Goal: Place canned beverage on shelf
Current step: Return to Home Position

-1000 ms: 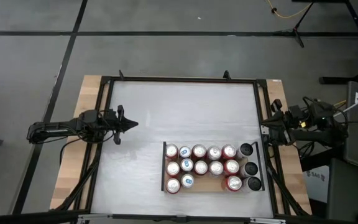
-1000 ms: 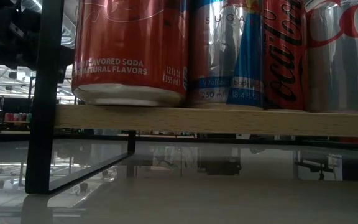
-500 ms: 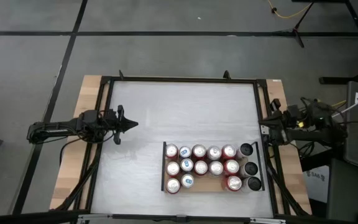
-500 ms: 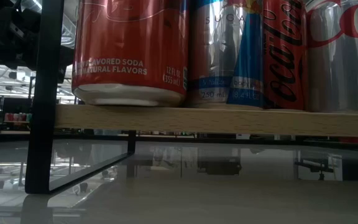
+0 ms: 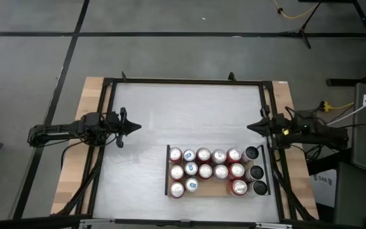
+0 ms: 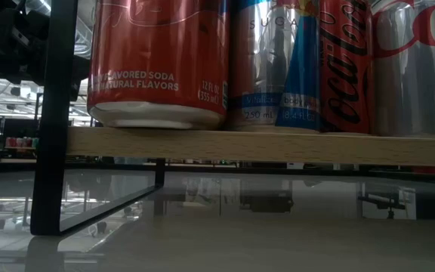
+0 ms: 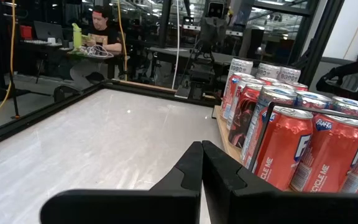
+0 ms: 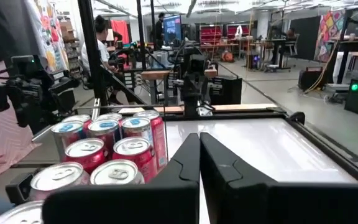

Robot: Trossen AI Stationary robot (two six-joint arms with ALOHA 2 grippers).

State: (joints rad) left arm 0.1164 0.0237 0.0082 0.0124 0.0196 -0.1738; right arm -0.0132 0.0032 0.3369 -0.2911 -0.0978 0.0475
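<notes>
Shelf [image 5: 215, 189] packed: red, silver, black cans [image 5: 205, 170].

You have a flat, light-brown wooden shelf board [image 6: 263, 146], matt with faint grain, carried on thin black metal rails [image 6: 51, 113] of smooth satin finish. The red metal cans [image 6: 157, 60] on it shine glossy. The white desk top [image 5: 183, 114] is smooth and mirror-like.

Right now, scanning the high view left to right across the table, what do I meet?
In order: left tool, shut → black left rail of the shelf → silver-topped cans → black-topped cans. The right tool, shut, overlaps that last column left-to-right, farther up the picture, so I leave it unplaced.
</notes>
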